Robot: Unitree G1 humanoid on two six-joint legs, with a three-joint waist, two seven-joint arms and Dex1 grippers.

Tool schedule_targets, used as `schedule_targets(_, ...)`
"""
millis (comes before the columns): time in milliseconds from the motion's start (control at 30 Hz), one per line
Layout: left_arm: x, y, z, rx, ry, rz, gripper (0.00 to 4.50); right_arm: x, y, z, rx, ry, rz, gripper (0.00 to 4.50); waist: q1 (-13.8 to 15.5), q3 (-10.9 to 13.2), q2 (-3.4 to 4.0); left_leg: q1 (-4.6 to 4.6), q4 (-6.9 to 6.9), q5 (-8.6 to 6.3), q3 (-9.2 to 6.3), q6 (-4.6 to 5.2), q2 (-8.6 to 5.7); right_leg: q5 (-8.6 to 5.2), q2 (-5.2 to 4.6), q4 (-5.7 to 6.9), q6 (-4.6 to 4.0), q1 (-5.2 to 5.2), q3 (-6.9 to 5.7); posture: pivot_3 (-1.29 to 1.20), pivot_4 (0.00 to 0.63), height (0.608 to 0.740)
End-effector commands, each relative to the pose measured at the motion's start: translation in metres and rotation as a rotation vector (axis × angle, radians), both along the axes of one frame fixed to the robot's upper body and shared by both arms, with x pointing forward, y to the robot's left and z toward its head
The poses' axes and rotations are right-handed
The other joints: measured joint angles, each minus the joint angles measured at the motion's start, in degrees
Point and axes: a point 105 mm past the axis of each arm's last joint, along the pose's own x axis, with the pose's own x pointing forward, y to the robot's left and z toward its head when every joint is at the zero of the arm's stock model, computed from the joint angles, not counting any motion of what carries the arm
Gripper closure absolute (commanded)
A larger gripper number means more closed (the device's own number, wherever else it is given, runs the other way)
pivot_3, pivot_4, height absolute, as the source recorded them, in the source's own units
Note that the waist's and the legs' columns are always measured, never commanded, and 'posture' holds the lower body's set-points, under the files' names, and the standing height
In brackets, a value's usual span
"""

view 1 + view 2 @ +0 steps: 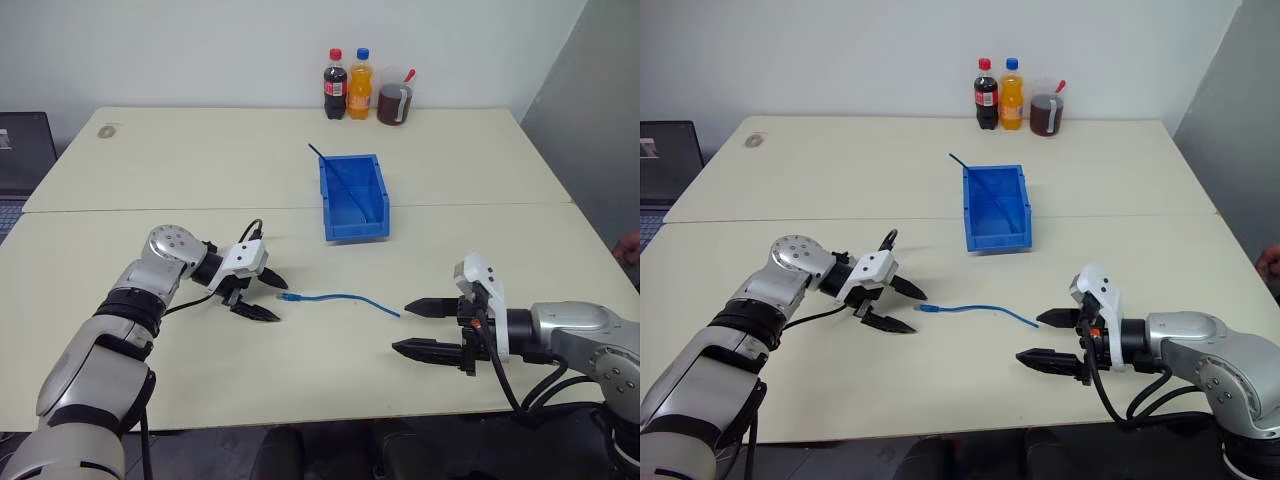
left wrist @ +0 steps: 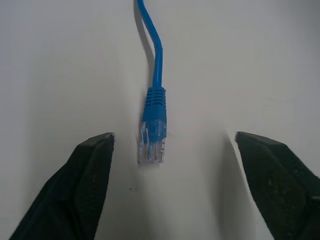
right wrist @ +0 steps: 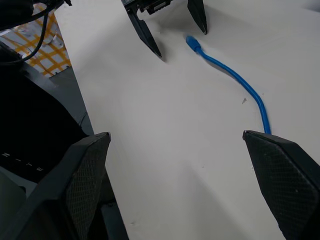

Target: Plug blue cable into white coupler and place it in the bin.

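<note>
The blue cable (image 1: 335,297) lies wavy on the table in front of me, its clear plug (image 2: 152,140) pointing toward my left side. My left gripper (image 1: 281,301) is open just at that plug end; in the left wrist view the plug lies between the two spread fingers (image 2: 90,175), untouched. At the cable's other end my right gripper (image 1: 400,328) hovers open and empty, its upper finger close to the cable's tip. Farther back at the centre stands the bin (image 1: 328,200). The white coupler is out of view.
A thin dark-blue strand (image 1: 335,175) leans out of the bin's back left corner. Two bottles (image 1: 347,85) and a cup of dark drink (image 1: 394,98) stand at the table's far edge. A laptop (image 1: 20,150) sits off the left side. A person's hand (image 1: 630,245) shows at the right edge.
</note>
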Motion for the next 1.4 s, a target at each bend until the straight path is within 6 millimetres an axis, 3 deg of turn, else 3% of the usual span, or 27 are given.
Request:
schedule_targets(33, 0.003, 0.003, -0.002, 0.031, 0.01, -0.003, 1.42, -0.001, -0.001, 0.008, 0.002, -0.049, -0.003, 0.0, -0.1, 0.0, 0.0, -0.01, 0.07, 0.0, -0.02, 0.0, 0.02, 0.0, 0.03, 0.01, 0.0, 0.01, 0.0, 0.0, 0.15, 0.74)
schedule_targets(67, 0.003, 0.003, -0.004, 0.038, 0.015, -0.004, 1.86, -0.001, -0.002, 0.008, 0.0, -0.05, -0.005, 0.0, -0.1, 0.0, 0.0, 0.01, 0.28, 0.0, -0.05, 0.0, 0.05, -0.01, 0.07, 0.05, 0.02, 0.11, -0.01, 0.0, 0.15, 0.74)
schedule_targets(100, 0.003, 0.004, -0.005, 0.046, 0.019, -0.005, 1.9, 0.0, -0.002, 0.008, -0.001, -0.05, -0.007, 0.0, 0.0, 0.0, 0.0, 0.04, 0.37, 0.0, -0.07, 0.01, 0.05, -0.01, 0.07, 0.04, 0.03, 0.19, -0.01, 0.0, 0.15, 0.74)
schedule_targets(467, 0.007, -0.001, -0.008, 0.029, 0.031, 0.005, 4.26, 0.003, 0.0, 0.008, 0.0, -0.045, -0.006, 0.0, 0.0, 0.0, 0.0, 0.07, 0.39, 0.0, -0.08, 0.01, 0.04, -0.01, 0.07, 0.02, 0.03, 0.25, 0.0, 0.0, 0.15, 0.74)
schedule_targets(600, 0.008, -0.005, -0.004, -0.006, 0.013, 0.003, 4.31, 0.005, 0.001, 0.009, 0.002, -0.046, -0.008, 0.0, 0.1, 0.0, 0.0, 0.07, 0.4, 0.0, -0.08, 0.01, 0.04, -0.01, 0.07, 0.04, 0.03, 0.25, -0.01, 0.0, 0.15, 0.74)
schedule_targets(667, 0.014, -0.01, 0.01, -0.083, 0.018, 0.045, 4.31, 0.005, 0.002, 0.009, 0.005, -0.051, -0.012, 0.0, 0.2, 0.0, 0.0, 0.07, 0.4, 0.0, -0.11, 0.01, 0.04, -0.01, 0.07, 0.04, 0.03, 0.26, -0.03, 0.0, 0.15, 0.74)
schedule_targets(800, 0.011, -0.03, 0.07, -0.362, 0.116, 0.122, 4.31, 0.006, 0.005, 0.017, 0.073, -0.056, -0.046, 0.0, 0.1, 0.0, -0.02, 0.02, 0.41, 0.0, -0.13, 0.01, 0.05, -0.01, 0.07, 0.03, 0.03, 0.25, -0.05, 0.0, 0.15, 0.74)
schedule_targets(933, -0.025, -0.054, 0.11, -0.577, 0.268, 0.162, 4.31, 0.012, 0.012, 0.029, 0.2, -0.021, -0.076, 0.0, -0.5, 0.0, 0.0, 0.0, 0.4, 0.01, -0.15, 0.0, 0.12, -0.01, 0.06, 0.08, 0.03, 0.22, -0.05, 0.0, 0.15, 0.74)
schedule_targets(1133, -0.068, -0.075, 0.117, -0.708, 0.467, 0.214, 4.31, 0.021, 0.027, 0.048, 0.363, 0.061, -0.031, 0.0, -1.1, 0.0, 0.03, 0.16, 0.4, 0.01, -0.29, 0.0, 0.09, -0.03, -0.04, 0.18, 0.05, 0.36, -0.03, 0.0, 0.15, 0.74)
schedule_targets(1267, -0.078, -0.081, 0.116, -0.766, 0.531, 0.255, 4.31, 0.026, 0.039, 0.062, 0.408, 0.081, 0.016, 0.0, -1.1, 0.0, 0.04, 0.22, 0.45, 0.03, -0.33, 0.03, 0.08, -0.03, -0.04, 0.25, 0.05, 0.41, -0.02, 0.0, 0.15, 0.74)
schedule_targets(1400, -0.084, -0.088, 0.117, -0.8, 0.56, 0.27, 4.31, 0.024, 0.049, 0.062, 0.393, 0.093, 0.06, 0.0, -0.8, 0.0, 0.03, 0.23, 0.46, 0.07, -0.44, 0.08, 0.05, -0.02, -0.03, 0.25, 0.04, 0.46, -0.04, 0.0, 0.15, 0.74)
